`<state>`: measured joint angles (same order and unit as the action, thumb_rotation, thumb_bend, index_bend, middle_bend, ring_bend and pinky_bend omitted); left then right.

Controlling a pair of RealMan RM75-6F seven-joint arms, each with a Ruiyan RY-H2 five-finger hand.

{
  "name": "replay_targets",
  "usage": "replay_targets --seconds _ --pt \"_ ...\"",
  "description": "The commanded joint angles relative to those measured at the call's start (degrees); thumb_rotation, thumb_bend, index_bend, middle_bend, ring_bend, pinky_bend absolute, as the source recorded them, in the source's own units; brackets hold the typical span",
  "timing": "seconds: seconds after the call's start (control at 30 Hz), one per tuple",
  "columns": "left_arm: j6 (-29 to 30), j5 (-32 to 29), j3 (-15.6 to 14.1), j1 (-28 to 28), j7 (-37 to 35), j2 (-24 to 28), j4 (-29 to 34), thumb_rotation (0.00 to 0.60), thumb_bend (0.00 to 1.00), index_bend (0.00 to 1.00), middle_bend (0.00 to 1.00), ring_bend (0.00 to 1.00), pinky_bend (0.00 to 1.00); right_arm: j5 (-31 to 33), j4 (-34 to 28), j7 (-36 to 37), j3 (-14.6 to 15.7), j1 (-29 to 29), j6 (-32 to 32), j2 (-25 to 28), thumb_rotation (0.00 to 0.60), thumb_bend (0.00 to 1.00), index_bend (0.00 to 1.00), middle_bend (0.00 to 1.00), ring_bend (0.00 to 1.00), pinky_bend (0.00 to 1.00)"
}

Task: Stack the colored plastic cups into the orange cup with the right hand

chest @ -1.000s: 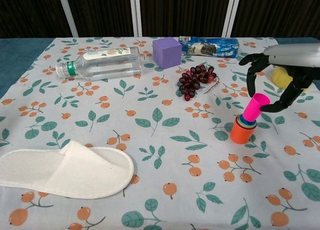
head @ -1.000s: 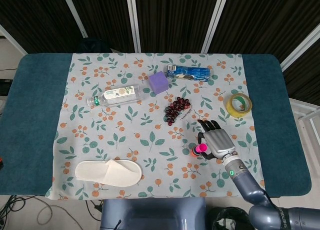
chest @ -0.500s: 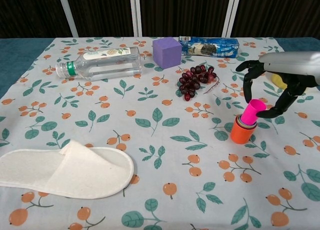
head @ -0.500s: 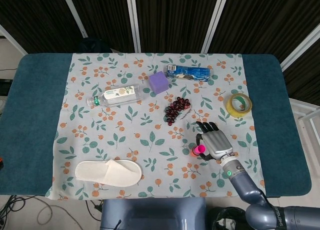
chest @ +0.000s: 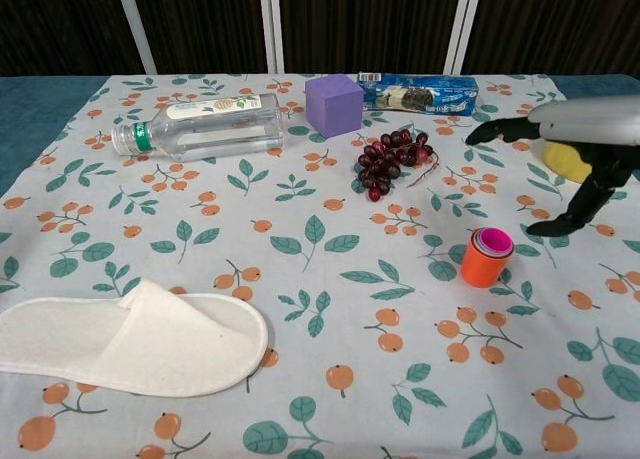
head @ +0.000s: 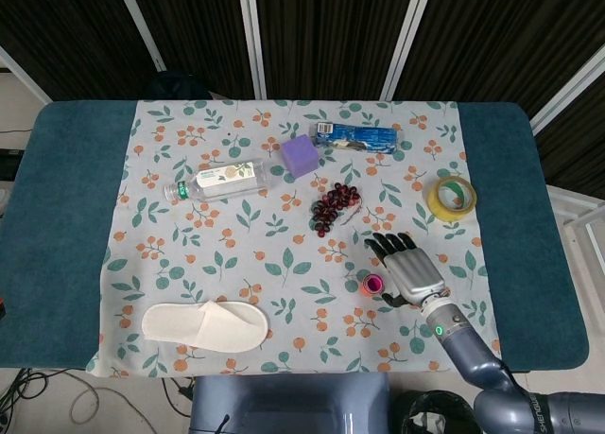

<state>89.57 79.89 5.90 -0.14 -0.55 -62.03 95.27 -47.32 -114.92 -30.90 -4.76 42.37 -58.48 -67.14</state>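
- One hand in sight, the right; the left appears in neither view.
- Slipper [chest: 130, 339], white, lies flat at the near left of the cloth [chest: 300, 279], toe toward the right.
- Bottle [chest: 200, 124], clear with a green cap, lies on its side at far left, cap end pointing left.
- Purple cube [chest: 333, 104] sits just right of the bottle's base, apart from it.
- Grapes [chest: 390, 159], a dark bunch, lie in front of the cube, near the cloth's middle.
- Blue packet [chest: 418, 93] lies flat at the far edge, right of the cube.
- Orange cup [chest: 486, 259] stands upright right of centre, in front of the grapes. Pink cup [chest: 493, 243] is seated inside it with other coloured rims nested around; only the pink rim shows above.
- Right hand [head: 406, 269] hangs just right of the stack, released: fingers spread, holding nothing, not touching the cups in the chest view.
- Yellow tape roll [head: 451, 198] lies flat at far right, beyond the hand.
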Motion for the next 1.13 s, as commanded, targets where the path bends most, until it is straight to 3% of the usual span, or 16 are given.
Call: replay_targets --seconds 0.03,0.13,0.3,0.37,0.53,0.8,0.93,1.13 --pt "0.0 0.0 0.0 0.0 0.0 0.0 0.0 0.600 0.82 0.10 0.00 0.00 0.17 -8.4 -2.6 5.6 -1.6 -3.9 -6.1 3.1 0.600 0.34 0.00 0.00 0.00 0.00" --pt "0.1 0.0 0.0 0.0 0.1 -0.1 0.0 0.600 0.82 0.10 0.00 0.00 0.17 -17.8 -3.7 10.0 -0.8 -7.8 -10.9 6.3 0.600 0.34 0.00 0.00 0.00 0.00" --pt "0.2 0.1 0.0 0.0 0.1 -0.1 0.1 0.600 0.82 0.10 0.00 0.00 0.17 -30.8 -3.8 11.3 3.7 -16.3 -22.2 10.3 0.600 0.34 0.00 0.00 0.00 0.00" --pt "0.3 0.2 0.0 0.1 0.1 0.0 0.2 0.600 0.82 0.10 0.00 0.00 0.17 -35.9 -2.5 11.1 6.3 -20.4 -27.0 10.2 0.600 0.34 0.00 0.00 0.00 0.00" --pt "0.4 0.6 -0.1 0.0 0.2 -0.1 0.4 0.600 0.82 0.10 0.00 0.00 0.17 -41.9 0.5 9.7 11.6 -27.8 -33.3 7.9 0.600 0.34 0.00 0.00 0.00 0.00" --pt "0.8 0.8 -0.1 0.2 -0.2 0.1 0.7 0.600 0.82 0.10 0.00 0.00 0.17 -44.0 9.7 15.5 12.8 -35.9 -40.0 1.4 0.600 0.34 0.00 0.00 0.00 0.00" --pt "0.6 1.0 -0.2 0.1 -0.1 0.1 0.5 0.600 0.82 0.10 0.00 0.00 0.17 -43.8 12.2 15.8 10.7 -36.6 -41.0 0.6 0.600 0.34 0.00 0.00 0.00 0.00" --pt "0.7 1.0 -0.2 0.1 -0.1 0.1 0.5 0.600 0.82 0.10 0.00 0.00 0.17 -42.4 12.3 16.6 10.0 -36.8 -38.2 0.4 0.600 0.34 0.00 0.00 0.00 0.00"
